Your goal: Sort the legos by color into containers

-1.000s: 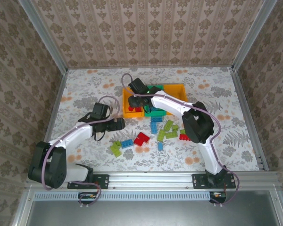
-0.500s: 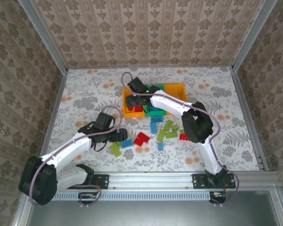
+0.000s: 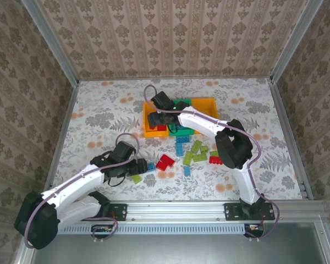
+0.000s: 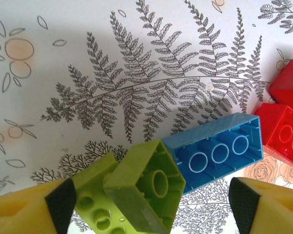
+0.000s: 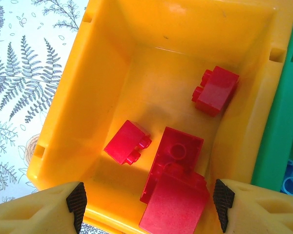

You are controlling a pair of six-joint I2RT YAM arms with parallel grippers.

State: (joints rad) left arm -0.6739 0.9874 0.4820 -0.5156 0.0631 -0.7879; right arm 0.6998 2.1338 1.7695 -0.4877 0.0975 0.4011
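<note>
My left gripper (image 4: 154, 207) is open and low over the table, its fingers either side of two lime green legos (image 4: 136, 192), with a blue lego (image 4: 217, 151) touching them. In the top view the left gripper (image 3: 141, 168) sits at those legos (image 3: 136, 177). My right gripper (image 5: 150, 204) hangs open over the left orange container (image 5: 63, 112), which holds several red legos (image 5: 215, 90). One red lego (image 5: 176, 207) lies between its pads, touching neither. The right gripper (image 3: 159, 117) shows above that container (image 3: 146, 124) in the top view.
The green middle container (image 3: 182, 132) and right orange container (image 3: 208, 105) adjoin the left one. Loose legos lie in front of them: blue (image 3: 179, 146), lime green (image 3: 195, 151), red (image 3: 165, 162) and red (image 3: 215, 159). Metal rails edge the table.
The left arm swung toward the near edge and came down over the lime green and blue legos, its jaws narrowing slightly. The right gripper stayed over the left orange container.
</note>
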